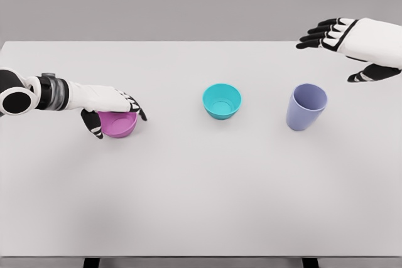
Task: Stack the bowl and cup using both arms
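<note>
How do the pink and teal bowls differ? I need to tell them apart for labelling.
The pink bowl sits at the table's left with the left hand over its rim; the teal bowl stands untouched near the middle. The colours differ: pink against teal. Both are upright, open and look similar in size.

Matt, smooth plastic on the pink bowl [118, 124], teal bowl [222, 101] and lavender cup [306, 107]; surface [201, 199] plain matt white.

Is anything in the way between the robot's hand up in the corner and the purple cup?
No. The right hand hangs open above the table's far right side, and the purple cup stands upright below and left of it. Only bare table lies between them. The teal bowl sits off to the cup's left.
</note>
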Motion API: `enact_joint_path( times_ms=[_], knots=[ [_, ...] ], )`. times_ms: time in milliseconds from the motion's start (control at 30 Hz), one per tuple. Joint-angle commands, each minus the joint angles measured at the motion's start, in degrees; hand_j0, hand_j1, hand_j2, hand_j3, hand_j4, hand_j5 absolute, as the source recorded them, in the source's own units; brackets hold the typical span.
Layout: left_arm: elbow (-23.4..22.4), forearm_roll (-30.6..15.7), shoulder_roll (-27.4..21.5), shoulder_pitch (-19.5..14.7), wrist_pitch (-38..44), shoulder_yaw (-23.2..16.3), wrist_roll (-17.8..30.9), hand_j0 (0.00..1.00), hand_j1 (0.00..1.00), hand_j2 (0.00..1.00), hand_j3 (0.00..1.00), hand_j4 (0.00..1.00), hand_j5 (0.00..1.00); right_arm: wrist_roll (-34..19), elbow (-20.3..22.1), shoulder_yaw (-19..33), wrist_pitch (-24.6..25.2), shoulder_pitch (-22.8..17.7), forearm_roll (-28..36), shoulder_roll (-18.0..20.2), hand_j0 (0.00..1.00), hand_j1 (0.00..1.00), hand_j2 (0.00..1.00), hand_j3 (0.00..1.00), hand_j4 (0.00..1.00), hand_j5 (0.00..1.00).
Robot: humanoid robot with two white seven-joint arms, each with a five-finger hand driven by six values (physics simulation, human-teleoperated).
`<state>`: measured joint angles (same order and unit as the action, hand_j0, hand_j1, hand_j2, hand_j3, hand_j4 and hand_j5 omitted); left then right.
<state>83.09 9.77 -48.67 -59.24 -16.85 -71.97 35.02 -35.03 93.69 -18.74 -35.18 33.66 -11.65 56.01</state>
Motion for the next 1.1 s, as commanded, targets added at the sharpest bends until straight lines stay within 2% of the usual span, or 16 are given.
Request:
enact_joint_path(
  times_ms=[0, 167, 367, 700, 1067],
  knots=[
    [0.1, -0.2, 0.1, -0.1, 0.1, 0.3, 0.0, 0.75, 0.75, 0.75, 0.75, 0.75, 0.75, 0.0, 0.0, 0.7, 0.2, 0.0, 0.3, 0.1, 1.00, 1.00, 1.00, 1.00, 1.00, 1.00],
    [0.3, -0.8, 0.0, -0.6, 0.2, 0.4, 0.0, 0.70, 0.70, 0.70, 0.70, 0.70, 0.70, 0.0, 0.0, 0.7, 0.2, 0.0, 0.3, 0.3, 1.00, 1.00, 1.00, 1.00, 1.00, 1.00],
    [1.6, -1.1, 0.0, -0.8, 0.6, 2.2, 0.0, 0.70, 0.70, 0.70, 0.70, 0.70, 0.70, 0.0, 0.1, 0.7, 0.2, 0.0, 0.3, 0.0, 1.00, 1.00, 1.00, 1.00, 1.00, 1.00],
    [3.2, -1.1, 0.2, -2.3, 0.7, 2.7, 0.0, 0.70, 0.70, 0.70, 0.70, 0.70, 0.70, 0.0, 0.0, 0.6, 0.2, 0.0, 0.3, 0.0, 1.00, 1.00, 1.00, 1.00, 1.00, 1.00],
    [4.3, -0.4, 3.1, -3.5, 0.3, 2.8, 0.0, 0.70, 0.70, 0.70, 0.70, 0.70, 0.70, 0.0, 0.0, 0.8, 0.2, -1.1, 0.3, 0.1, 1.00, 1.00, 1.00, 1.00, 1.00, 1.00]
  ],
)
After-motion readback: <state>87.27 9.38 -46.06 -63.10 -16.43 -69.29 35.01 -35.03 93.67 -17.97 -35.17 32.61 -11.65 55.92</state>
